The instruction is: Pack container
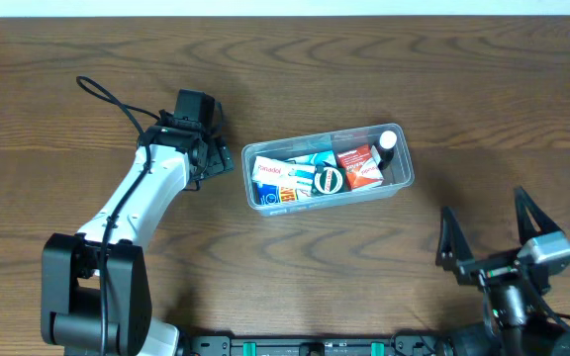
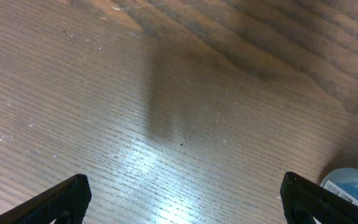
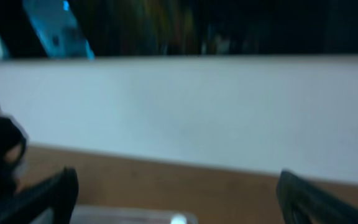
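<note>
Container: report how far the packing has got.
Done: boxes and a bottle sit inside the container. In hand: nothing; left gripper and right gripper are open and empty. Remaining: seemingly nothing, as no loose items show outside it.

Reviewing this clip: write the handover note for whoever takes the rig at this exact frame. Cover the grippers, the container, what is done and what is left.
Left gripper: open, empty, over bare table just beside the left end of the container.
Right gripper: open, empty, moving at the near right, well clear of the container.
Container: mid-table. It holds several small boxes, including a red box, and a white-capped bottle at its right end.
Done: the items appear packed. The overhead view shows none outside the container.
Left: probably nothing to load. No lid is in view, so check whether closing is expected.
</note>
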`<state>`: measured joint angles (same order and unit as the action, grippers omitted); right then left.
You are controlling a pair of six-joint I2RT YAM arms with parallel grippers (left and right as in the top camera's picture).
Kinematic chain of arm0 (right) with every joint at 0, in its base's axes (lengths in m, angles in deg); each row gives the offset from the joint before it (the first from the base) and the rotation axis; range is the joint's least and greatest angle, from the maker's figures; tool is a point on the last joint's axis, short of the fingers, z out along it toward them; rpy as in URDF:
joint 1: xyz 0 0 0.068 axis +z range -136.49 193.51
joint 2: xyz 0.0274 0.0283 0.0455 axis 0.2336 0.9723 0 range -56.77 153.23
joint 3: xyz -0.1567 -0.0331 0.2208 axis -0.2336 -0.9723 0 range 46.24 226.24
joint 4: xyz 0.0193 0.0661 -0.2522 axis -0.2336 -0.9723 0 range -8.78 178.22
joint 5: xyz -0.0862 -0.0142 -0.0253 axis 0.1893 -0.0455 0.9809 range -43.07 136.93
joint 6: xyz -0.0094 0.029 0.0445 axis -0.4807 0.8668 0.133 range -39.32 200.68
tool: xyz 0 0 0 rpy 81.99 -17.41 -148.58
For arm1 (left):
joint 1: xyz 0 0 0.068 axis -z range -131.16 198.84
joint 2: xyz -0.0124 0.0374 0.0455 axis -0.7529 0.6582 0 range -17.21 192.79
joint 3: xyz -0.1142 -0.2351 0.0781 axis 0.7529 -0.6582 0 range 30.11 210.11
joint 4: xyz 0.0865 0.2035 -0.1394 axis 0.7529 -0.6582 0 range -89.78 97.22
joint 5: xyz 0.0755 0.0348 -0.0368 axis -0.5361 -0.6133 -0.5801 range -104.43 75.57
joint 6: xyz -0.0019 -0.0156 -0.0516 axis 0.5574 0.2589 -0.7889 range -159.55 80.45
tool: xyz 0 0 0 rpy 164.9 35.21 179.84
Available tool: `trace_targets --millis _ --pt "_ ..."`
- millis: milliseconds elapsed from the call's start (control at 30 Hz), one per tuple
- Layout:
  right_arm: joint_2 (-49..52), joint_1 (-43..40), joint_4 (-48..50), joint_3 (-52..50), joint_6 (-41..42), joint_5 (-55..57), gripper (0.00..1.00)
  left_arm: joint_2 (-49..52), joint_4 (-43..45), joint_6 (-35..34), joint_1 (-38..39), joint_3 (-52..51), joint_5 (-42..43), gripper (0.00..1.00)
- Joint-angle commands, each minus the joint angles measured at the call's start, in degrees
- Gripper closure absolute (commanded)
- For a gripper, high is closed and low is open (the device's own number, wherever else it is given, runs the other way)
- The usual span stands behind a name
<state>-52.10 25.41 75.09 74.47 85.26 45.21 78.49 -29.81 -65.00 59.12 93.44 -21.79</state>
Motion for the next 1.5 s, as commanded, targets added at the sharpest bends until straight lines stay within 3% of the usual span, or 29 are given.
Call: trace_targets --millis 0,233,367,700,1133,1467 --pt "-1.8 -1.5 5.7 -6.2 -0.3 -0.3 0.01 -0.2 0.0 0.5 0.0 -0.1 -0.8 0.02" --pt "-4.4 -3.0 18.3 -18.0 -0.4 -0.2 0.01 -0.2 0.0 0.5 0.0 -0.1 -0.8 0.02" --pt "-4.4 -3.1 20.6 -20.9 -0.4 -0.2 0.01 -0.2 0.0 0.5 0.0 -0.1 -0.8 0.02" --pt "-4.4 -4.5 18.8 -25.9 -0.6 -0.2 0.01 -0.2 0.0 0.5 0.0 -0.1 -0.8 0.02" --pt "-4.4 -4.5 11.4 -26.6 -8.1 -0.2 0.01 -0.2 0.0 0.5 0.0 -0.1 -0.8 0.02" --pt "-4.4 -8.0 9.4 -27.9 -7.4 -3.2 0.01 -0.2 0.0 0.5 0.0 -0.1 -0.8 0.02"
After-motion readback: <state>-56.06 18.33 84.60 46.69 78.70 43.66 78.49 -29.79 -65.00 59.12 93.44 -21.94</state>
